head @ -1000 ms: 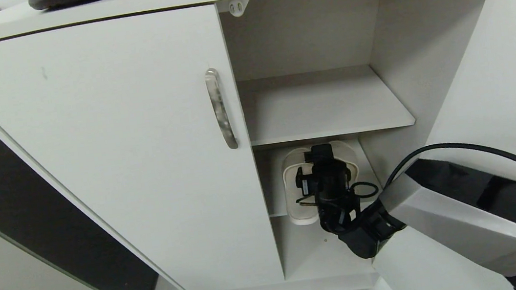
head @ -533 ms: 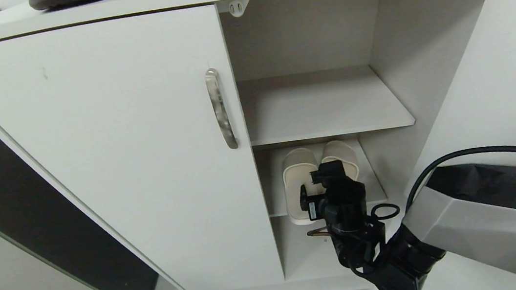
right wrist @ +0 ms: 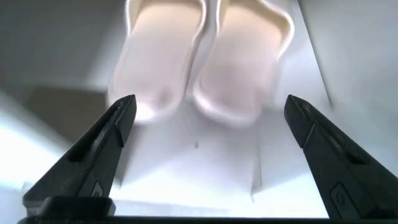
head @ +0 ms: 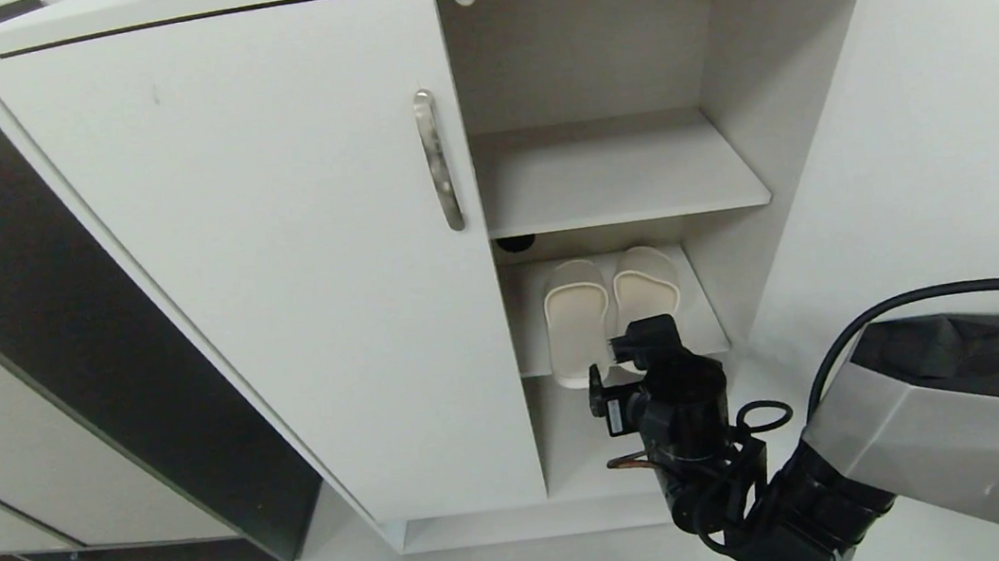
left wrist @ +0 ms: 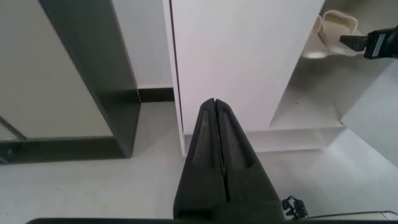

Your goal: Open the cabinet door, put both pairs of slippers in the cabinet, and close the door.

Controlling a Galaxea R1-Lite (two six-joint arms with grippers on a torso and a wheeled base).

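I see right end effector spread wide, empty | cream slippers just ahead of it, side by side on lower shelf | left end effector pressed closed.

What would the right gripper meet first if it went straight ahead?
Probably the heel ends of the cream slippers on the lower shelf; the open right gripper faces them directly.

Right gripper has its fingers spread wide with nothing between them, and the right arm is stretched out low in front. Left gripper is pinched tight together, empty, pointing nearly level.
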